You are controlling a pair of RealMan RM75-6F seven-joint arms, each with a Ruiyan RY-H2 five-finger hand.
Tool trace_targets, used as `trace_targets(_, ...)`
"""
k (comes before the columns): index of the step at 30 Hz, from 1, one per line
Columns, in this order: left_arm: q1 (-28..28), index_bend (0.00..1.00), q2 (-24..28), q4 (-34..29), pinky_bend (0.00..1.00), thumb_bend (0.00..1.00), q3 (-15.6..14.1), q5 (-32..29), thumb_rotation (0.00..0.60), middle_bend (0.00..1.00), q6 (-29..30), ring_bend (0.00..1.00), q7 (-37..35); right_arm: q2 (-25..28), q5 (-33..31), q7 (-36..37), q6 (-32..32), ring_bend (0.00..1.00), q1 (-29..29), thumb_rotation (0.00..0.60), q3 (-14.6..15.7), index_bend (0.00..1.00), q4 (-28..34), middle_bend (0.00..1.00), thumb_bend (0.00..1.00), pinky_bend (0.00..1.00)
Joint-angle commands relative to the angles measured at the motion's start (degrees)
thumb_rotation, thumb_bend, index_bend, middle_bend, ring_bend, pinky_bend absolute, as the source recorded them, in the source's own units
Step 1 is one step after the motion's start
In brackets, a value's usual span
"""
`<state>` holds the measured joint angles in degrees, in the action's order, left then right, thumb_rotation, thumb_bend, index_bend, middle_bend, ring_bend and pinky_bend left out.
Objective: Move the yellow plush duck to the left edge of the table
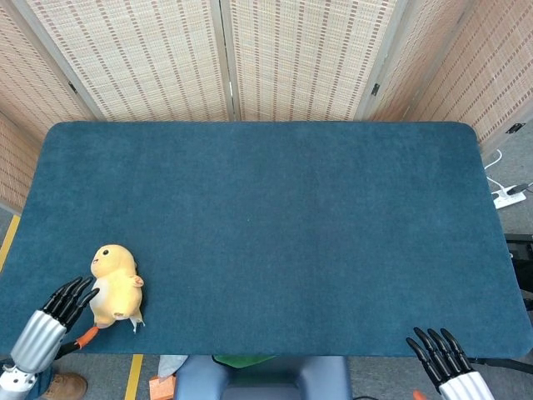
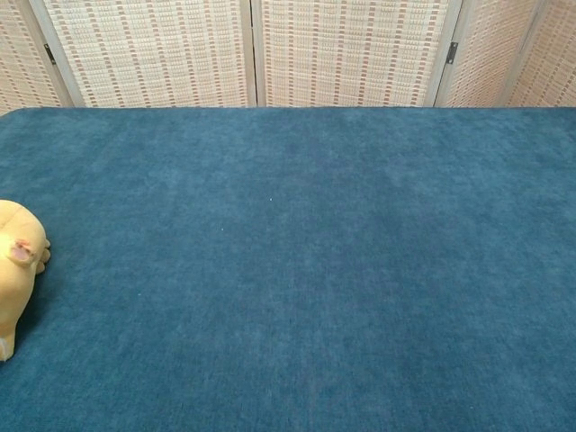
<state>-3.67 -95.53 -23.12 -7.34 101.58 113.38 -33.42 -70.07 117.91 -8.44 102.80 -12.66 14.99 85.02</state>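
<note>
The yellow plush duck (image 1: 115, 285) lies on the blue table (image 1: 275, 225) near its front left corner, head pointing away from me. In the chest view only part of the duck (image 2: 18, 274) shows at the left border. My left hand (image 1: 58, 310) sits just left of the duck at the table's front edge, fingers spread and holding nothing; whether the fingertips still touch the plush is unclear. My right hand (image 1: 445, 360) hovers above the front edge at the right, fingers apart and empty.
Woven folding screens (image 1: 225, 58) stand behind the table. A power strip (image 1: 508, 198) lies on the floor past the right edge. A yellow floor line (image 1: 133, 377) runs under the front left corner.
</note>
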Motion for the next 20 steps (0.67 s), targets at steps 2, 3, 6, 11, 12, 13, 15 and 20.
trace_targets(2, 4.04, 0.0, 6.36, -10.07, 0.17, 0.27, 0.4, -1.99, 0.6, 0.0, 4.02, 0.0, -2.95, 1.13, -0.1, 2.45, 0.58, 0.0, 1.37, 0.6, -1.18, 0.0, 0.59, 0.0, 0.2, 0.0)
trace_targets(3, 5.01, 0.0, 8.3, -13.63, 0.16, 0.27, 0.58, -2.88, 0.6, 0.0, 3.93, 0.0, -3.12, 1.5, -0.43, 2.87, 0.6, 0.0, 1.74, 0.6, -1.64, 0.0, 1.06, 0.0, 0.2, 0.0)
trace_targets(6, 8.33, 0.0, 18.38, -30.48, 0.12, 0.28, -1.14, -5.29, 0.6, 0.0, 0.57, 0.0, 1.37, 2.57, -2.45, 3.44, 1.27, 0.0, 2.62, 0.6, -3.95, 0.0, 2.97, 0.0, 0.2, 0.0)
trace_targets(11, 14.04, 0.0, 31.26, -60.48, 0.08, 0.3, -2.97, -11.85, 0.6, 0.0, -2.77, 0.0, 22.83, 3.62, -13.58, -1.64, 2.03, 0.0, 0.77, 0.6, -9.59, 0.0, 6.1, 0.0, 0.2, 0.0)
trace_targets(12, 14.71, 0.0, 31.34, -62.51, 0.08, 0.31, -3.03, -12.16, 0.6, 0.0, -2.67, 0.0, 24.24, 3.86, -16.03, -1.87, 1.86, 0.0, 0.41, 0.6, -10.43, 0.0, 6.85, 0.0, 0.2, 0.0)
trace_targets(13, 15.3, 0.0, 31.26, -63.82, 0.08, 0.32, -3.48, -11.82, 0.6, 0.0, -2.97, 0.0, 25.3, 4.4, -18.89, -2.03, 1.26, 0.0, 0.08, 0.6, -11.21, 0.0, 8.04, 0.0, 0.2, 0.0)
trace_targets(15, 15.72, 0.0, 30.84, -63.93, 0.08, 0.32, -4.24, -10.56, 0.6, 0.0, -3.76, 0.0, 25.64, 6.01, -20.17, -1.86, 0.59, 0.0, 0.11, 0.6, -11.49, 0.0, 9.07, 0.0, 0.21, 0.0)
trace_targets(20, 14.62, 0.0, 31.79, -65.91, 0.08, 0.32, -3.99, -8.61, 0.6, 0.03, -6.84, 0.0, 28.35, 8.84, -18.09, 3.46, 1.47, 0.0, -0.18, 0.6, -10.4, 0.0, 9.15, 0.0, 0.21, 0.0)
